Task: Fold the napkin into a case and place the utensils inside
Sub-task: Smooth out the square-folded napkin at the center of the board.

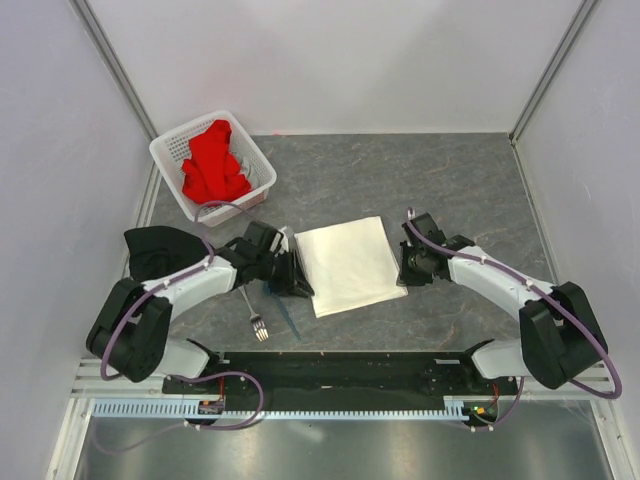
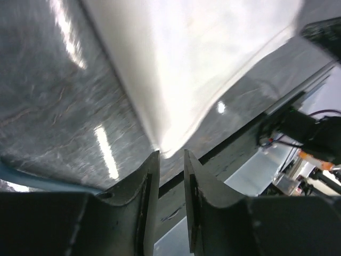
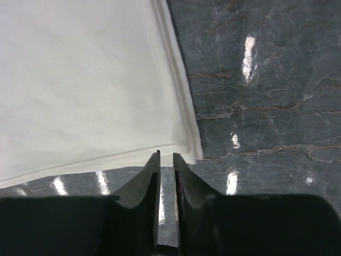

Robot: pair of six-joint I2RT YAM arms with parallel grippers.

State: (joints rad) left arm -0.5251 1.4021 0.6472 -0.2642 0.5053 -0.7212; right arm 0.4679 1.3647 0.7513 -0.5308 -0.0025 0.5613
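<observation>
The napkin (image 1: 345, 265) lies flat in the middle of the table, folded into a cream-white rectangle. My left gripper (image 1: 300, 283) is low at its near left corner. In the left wrist view that corner (image 2: 169, 144) ends just past the left gripper (image 2: 170, 153), whose jaws stand slightly apart with only table showing between them. My right gripper (image 1: 403, 268) is at the napkin's right edge. In the right wrist view the right gripper (image 3: 166, 154) has a thin gap and is moving just above the layered edge of the napkin (image 3: 80, 80). The fork (image 1: 253, 313) and blue spoon (image 1: 288, 316) lie near the left arm.
A white perforated basket (image 1: 258, 158) holding a red cloth (image 1: 212, 165) stands at the back left. A black cloth (image 1: 158, 248) lies bunched by the left arm. The black base rail (image 1: 340, 370) runs along the near edge.
</observation>
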